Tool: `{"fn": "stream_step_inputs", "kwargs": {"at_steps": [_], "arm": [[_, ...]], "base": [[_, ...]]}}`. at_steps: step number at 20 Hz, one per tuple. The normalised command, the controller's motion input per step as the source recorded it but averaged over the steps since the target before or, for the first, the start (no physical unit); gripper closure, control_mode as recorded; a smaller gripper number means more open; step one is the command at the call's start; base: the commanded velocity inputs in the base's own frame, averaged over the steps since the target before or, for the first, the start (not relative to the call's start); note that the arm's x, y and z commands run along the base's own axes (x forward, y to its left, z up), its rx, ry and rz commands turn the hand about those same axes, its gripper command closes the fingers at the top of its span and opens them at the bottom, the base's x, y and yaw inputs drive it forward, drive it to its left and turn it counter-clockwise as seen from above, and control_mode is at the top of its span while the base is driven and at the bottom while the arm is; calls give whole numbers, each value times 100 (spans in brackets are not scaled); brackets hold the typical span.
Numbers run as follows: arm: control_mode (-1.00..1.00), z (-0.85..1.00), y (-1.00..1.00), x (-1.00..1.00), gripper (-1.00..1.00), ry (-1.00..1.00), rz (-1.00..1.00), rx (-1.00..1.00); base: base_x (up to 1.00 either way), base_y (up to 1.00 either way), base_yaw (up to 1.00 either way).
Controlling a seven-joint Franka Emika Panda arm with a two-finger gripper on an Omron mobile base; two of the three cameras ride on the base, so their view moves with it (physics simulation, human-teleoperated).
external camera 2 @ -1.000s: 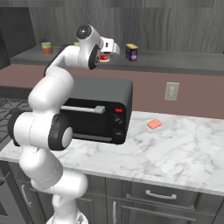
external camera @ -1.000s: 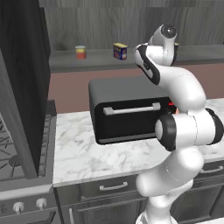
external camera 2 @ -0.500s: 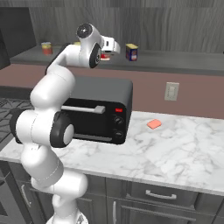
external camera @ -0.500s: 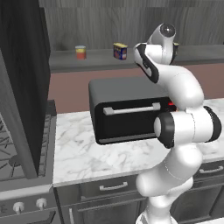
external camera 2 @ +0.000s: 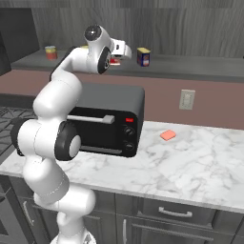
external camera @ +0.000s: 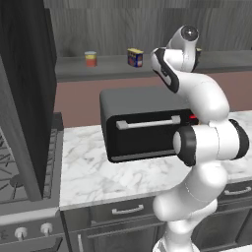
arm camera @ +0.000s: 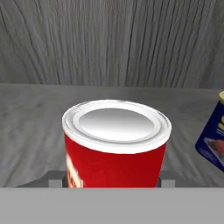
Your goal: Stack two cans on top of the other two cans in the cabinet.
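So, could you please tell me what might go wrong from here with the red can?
The pincer straddles the red can high on its body, so a loose hold might let it tip when lifted.

A dark-blue can stands close beside it on the cabinet shelf; a sideways swing could knock it.

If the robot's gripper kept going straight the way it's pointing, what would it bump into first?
Probably the red can: it already sits right at the gripper, between its fingertips. Past the can is the cabinet's wood-grained back panel.
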Motion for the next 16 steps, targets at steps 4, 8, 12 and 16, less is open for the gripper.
{"fn": "stream_step_inputs", "kwargs": {"at_steps": [4,8,12,16], "arm": [[-100,0,0,-12,100,-1,0,6],[-100,2,0,-16,100,-11,0,7],[-100,14,1,-14,100,-20,-1,1],[-100,19,2,-11,100,-21,-3,-4]], "base": [[0,0,0],[0,0,0],[0,0,0],[0,0,0]]}}
